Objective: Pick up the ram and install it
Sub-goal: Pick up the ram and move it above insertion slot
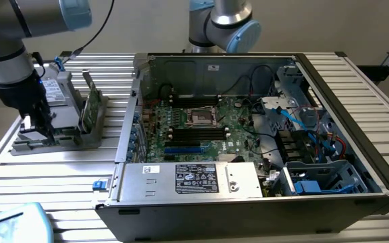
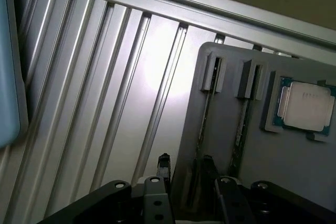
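The pincer point(image 2: 185, 162) is standing released, its 2 black fingers flanking the ram point(image 2: 201, 124). This long, thin green circuit-board stick is sitting on edge in a slot of the grey moulded plastic holder point(image 2: 294, 177), likely so that it is offering its narrow top edge for grasping. The slatted metal bench point(image 2: 105, 87) is carrying the holder.

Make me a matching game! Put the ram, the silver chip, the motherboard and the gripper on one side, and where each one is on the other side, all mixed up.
Things:
1. ram
2. silver chip
3. motherboard
4. gripper

Places or states:
A. inside the open computer case
B. open, with a finger on each side of the ram
C. lying flat in a pocket of the grey holder
D. standing on edge in a slot of the grey holder

Pairs: 1-D, 2-C, 3-A, 4-B
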{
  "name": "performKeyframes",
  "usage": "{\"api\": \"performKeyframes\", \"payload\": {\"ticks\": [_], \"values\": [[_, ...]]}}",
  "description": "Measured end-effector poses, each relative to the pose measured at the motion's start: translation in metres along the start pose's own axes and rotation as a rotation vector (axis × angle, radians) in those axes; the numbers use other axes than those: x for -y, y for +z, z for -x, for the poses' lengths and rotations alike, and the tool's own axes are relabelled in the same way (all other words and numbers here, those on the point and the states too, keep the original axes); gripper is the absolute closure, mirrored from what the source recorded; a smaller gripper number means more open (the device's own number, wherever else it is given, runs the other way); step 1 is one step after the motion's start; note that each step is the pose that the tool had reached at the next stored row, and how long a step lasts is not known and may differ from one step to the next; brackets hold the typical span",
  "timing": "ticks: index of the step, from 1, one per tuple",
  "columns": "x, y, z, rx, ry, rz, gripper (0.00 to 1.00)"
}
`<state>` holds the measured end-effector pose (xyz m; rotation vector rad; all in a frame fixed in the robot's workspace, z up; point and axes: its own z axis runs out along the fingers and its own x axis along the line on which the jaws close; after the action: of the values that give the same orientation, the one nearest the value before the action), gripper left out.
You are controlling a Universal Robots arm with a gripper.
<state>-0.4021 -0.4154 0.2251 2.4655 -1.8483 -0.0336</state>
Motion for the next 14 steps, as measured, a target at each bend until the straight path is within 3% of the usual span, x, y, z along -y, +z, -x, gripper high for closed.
{"api": "performKeyframes", "payload": {"ticks": [2, 5, 11, 14], "values": [[0.0000, 0.0005, 0.000, 0.0016, 0.000, 0.0029, 0.63], [0.0002, 0.0033, 0.000, 0.0056, 0.000, 0.0025, 0.63], [0.0010, 0.0100, 0.001, 0.0248, 0.003, -0.0027, 0.63], [0.0011, 0.0107, 0.002, 0.0300, 0.008, -0.0036, 0.63]]}}
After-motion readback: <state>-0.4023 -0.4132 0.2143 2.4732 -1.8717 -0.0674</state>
